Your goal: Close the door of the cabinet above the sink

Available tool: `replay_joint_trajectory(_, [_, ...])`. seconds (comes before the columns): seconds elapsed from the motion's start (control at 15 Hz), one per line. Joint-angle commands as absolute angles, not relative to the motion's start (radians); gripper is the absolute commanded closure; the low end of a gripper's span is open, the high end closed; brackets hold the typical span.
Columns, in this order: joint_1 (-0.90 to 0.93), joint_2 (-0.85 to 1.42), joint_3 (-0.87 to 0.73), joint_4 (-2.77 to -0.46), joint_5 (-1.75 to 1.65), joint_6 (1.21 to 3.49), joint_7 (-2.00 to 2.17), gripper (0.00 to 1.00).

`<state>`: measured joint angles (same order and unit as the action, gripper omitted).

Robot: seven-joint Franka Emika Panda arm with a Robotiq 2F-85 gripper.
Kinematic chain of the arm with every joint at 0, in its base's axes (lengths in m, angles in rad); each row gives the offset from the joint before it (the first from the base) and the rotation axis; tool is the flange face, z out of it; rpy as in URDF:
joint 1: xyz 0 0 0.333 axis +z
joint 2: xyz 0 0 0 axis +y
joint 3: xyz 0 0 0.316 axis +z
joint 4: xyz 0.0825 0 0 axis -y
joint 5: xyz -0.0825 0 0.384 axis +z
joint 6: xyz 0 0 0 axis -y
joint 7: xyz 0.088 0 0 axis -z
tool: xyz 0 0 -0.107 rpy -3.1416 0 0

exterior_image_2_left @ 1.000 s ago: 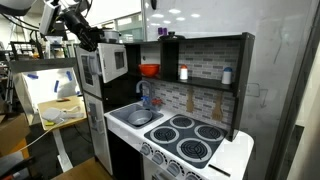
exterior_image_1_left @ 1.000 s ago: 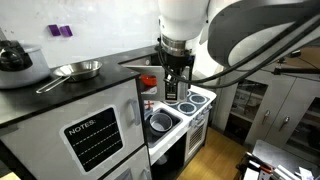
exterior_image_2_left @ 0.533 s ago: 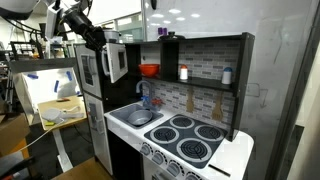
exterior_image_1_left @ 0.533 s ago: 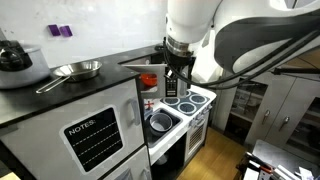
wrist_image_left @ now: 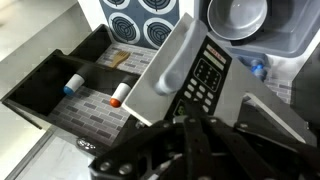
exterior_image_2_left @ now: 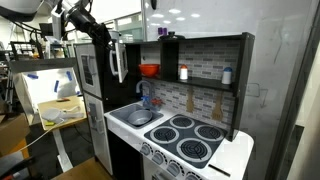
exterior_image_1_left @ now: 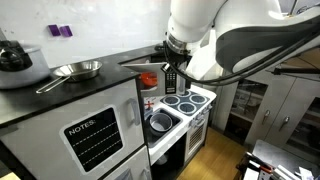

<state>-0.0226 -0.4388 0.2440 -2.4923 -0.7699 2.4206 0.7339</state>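
The cabinet door (exterior_image_2_left: 117, 60) is a white microwave-style panel with a dark keypad. It stands partly open above the sink (exterior_image_2_left: 139, 117) of the toy kitchen. In the wrist view the door (wrist_image_left: 185, 62) shows its grey handle and keypad, with the sink bowl (wrist_image_left: 237, 14) beyond it. My gripper (wrist_image_left: 188, 142) is shut and empty, its fingertips close against the door's outer face. It also shows in both exterior views (exterior_image_2_left: 101, 36) (exterior_image_1_left: 171, 80), beside the door's free edge.
An open shelf (exterior_image_2_left: 195, 70) holds an orange bowl (exterior_image_2_left: 149, 70) and small bottles (wrist_image_left: 118, 94). Four stove burners (exterior_image_2_left: 190, 138) lie beside the sink. A pan (exterior_image_1_left: 78, 70) and a kettle (exterior_image_1_left: 14, 56) sit on the fridge-top counter. A cluttered table (exterior_image_2_left: 55, 110) stands alongside.
The door has swung from facing outward to nearly edge-on, toward the cabinet. My gripper has moved along with it toward the shelf unit.
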Motion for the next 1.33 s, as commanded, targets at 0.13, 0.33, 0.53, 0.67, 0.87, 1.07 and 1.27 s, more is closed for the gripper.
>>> replay_joint_trajectory(0.13, [-0.047, -0.394, 0.250, -2.469, -0.856, 2.477, 0.835, 1.00])
replay_joint_trajectory(0.33, [-0.044, -0.363, 0.252, -2.460, -0.899, 2.488, 0.917, 1.00])
replay_joint_trajectory(0.53, [-0.041, -0.323, 0.244, -2.447, -0.949, 2.500, 1.000, 1.00])
replay_joint_trajectory(0.67, [-0.037, -0.296, 0.235, -2.434, -0.987, 2.501, 1.057, 1.00])
replay_joint_trajectory(0.87, [-0.031, -0.263, 0.218, -2.418, -1.050, 2.496, 1.144, 1.00])
replay_joint_trajectory(1.07, [-0.021, -0.239, 0.196, -2.406, -1.105, 2.493, 1.218, 1.00])
replay_joint_trajectory(1.27, [-0.012, -0.221, 0.183, -2.391, -1.157, 2.492, 1.282, 1.00])
